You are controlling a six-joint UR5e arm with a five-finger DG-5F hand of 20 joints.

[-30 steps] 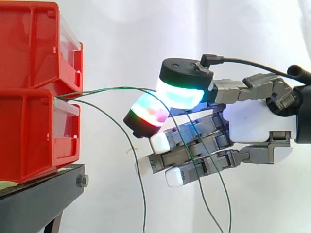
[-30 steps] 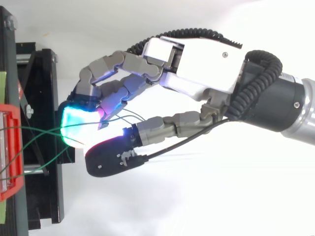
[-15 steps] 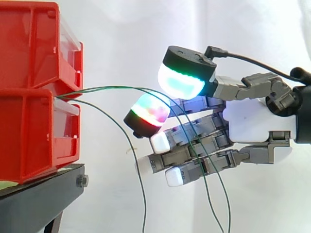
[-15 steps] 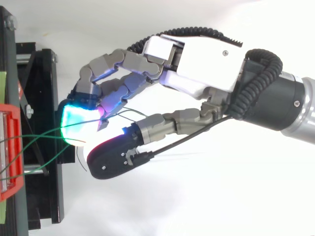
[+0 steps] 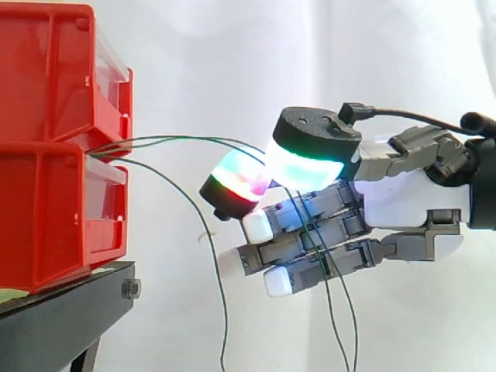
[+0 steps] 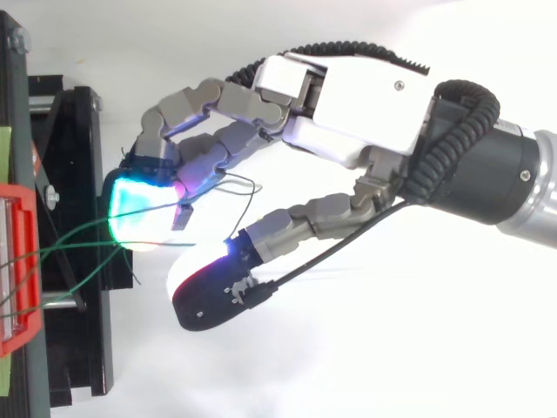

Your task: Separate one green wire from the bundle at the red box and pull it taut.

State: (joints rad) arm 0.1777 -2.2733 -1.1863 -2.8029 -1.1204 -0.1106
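Several thin green wires [image 5: 178, 140] leave the gap between the two stacked red bins [image 5: 54, 209] and arc right to my hand [image 5: 411, 201]. Two of them run under the green-glowing thumb pad [image 5: 306, 163], cross the straight lower fingers [image 5: 310, 248] and hang down. Another wire [image 5: 203, 225] droops free, short of the hand. In the top view the wires [image 6: 157, 245] run from the red box [image 6: 17, 261] into the gap between the cyan finger pad [image 6: 139, 209] and the thumb [image 6: 204, 292], which stand apart. The hand is open, and nothing is pinched.
The bins sit on a black stand [image 5: 70, 302] at the left, with a white curtain behind. A small loop of wire [image 6: 248, 187] sticks out beside the curled upper fingers. The arm's wrist [image 6: 487, 165] comes in from the right.
The thumb has swung away from the finger pad and dropped lower over the fingers. The wires across the hand have drawn closer together, and their hanging ends have shifted slightly left. The bins have not moved.
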